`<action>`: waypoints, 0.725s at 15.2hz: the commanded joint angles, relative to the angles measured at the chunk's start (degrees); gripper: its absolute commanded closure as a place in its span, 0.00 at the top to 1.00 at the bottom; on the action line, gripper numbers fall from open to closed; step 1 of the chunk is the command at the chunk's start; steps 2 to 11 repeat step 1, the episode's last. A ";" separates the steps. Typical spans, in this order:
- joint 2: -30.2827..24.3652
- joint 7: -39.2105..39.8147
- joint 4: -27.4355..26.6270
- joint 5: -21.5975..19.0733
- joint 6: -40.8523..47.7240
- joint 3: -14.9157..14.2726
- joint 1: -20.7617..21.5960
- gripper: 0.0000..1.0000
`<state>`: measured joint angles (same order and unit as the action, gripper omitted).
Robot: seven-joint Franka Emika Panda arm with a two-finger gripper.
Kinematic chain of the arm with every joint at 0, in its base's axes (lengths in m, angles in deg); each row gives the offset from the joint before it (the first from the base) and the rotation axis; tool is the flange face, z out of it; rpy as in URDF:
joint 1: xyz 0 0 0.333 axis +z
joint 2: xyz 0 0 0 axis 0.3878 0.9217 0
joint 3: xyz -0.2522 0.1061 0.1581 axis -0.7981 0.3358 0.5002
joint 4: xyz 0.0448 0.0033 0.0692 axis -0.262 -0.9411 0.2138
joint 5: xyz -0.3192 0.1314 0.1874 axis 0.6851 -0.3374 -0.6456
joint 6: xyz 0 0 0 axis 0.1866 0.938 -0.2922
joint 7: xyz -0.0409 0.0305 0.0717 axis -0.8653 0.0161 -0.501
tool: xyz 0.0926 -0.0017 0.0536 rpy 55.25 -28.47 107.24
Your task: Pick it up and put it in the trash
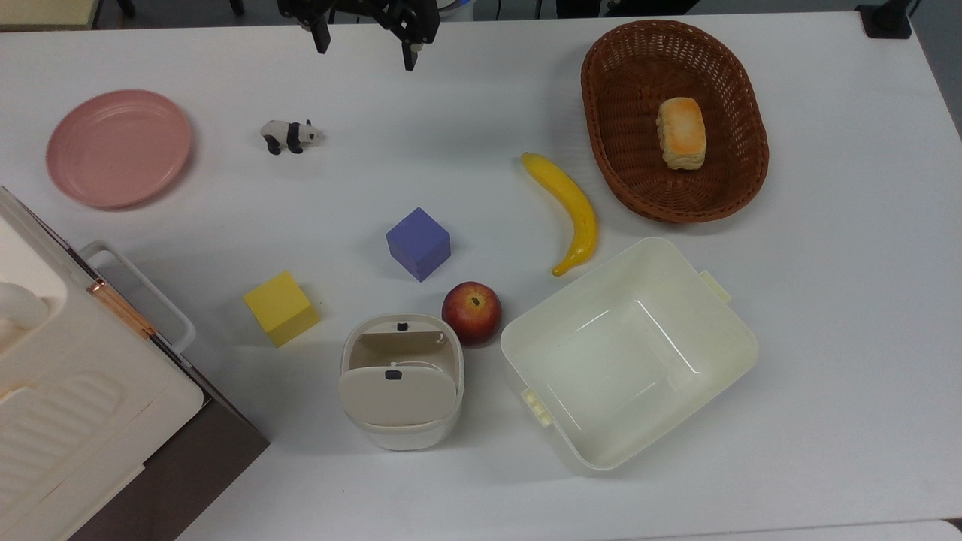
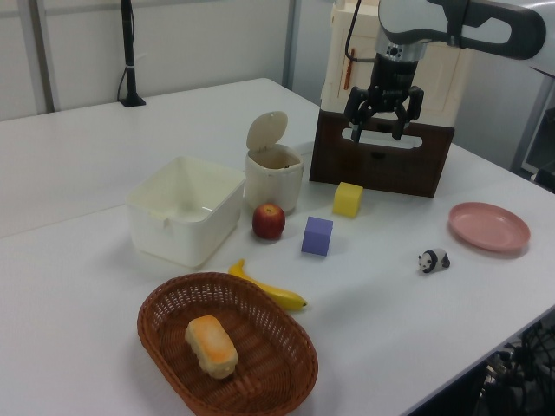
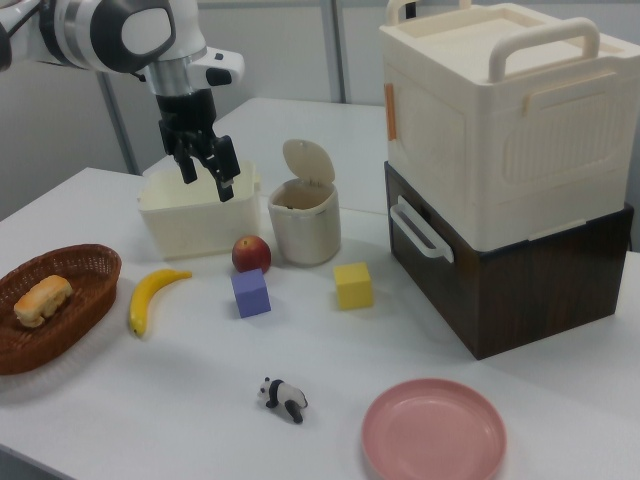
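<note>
The "it" of the task could be any of several things on the table. The trash [image 1: 400, 379] is a small cream rounded bin near the apple, its flap lid tilted up; it also appears in the left view [image 2: 274, 173] and the right view [image 3: 303, 218]. My gripper [image 1: 366, 54] hangs high at the top view's upper edge, far from the trash, open with nothing between its fingers. In the left view the gripper [image 2: 377, 135] is in front of the stacked boxes. In the right view the gripper [image 3: 208, 185] hovers before the cream tub.
On the table lie a pink plate [image 1: 119, 148], a panda figurine [image 1: 291, 136], a purple cube [image 1: 418, 243], a yellow cube [image 1: 281, 307], an apple [image 1: 471, 312], a banana [image 1: 570, 210], a cream tub [image 1: 627, 353] and a wicker basket [image 1: 740, 150] holding bread. Stacked boxes [image 1: 68, 398] fill the top view's lower left.
</note>
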<state>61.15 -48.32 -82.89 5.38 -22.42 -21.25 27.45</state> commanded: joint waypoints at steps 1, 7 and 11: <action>-1.51 0.93 -1.38 -1.17 0.93 -0.08 0.12 1.00; -1.51 0.93 -1.38 -1.17 0.93 -0.08 0.12 1.00; -1.51 0.93 -1.38 -1.17 0.93 -0.08 0.12 1.00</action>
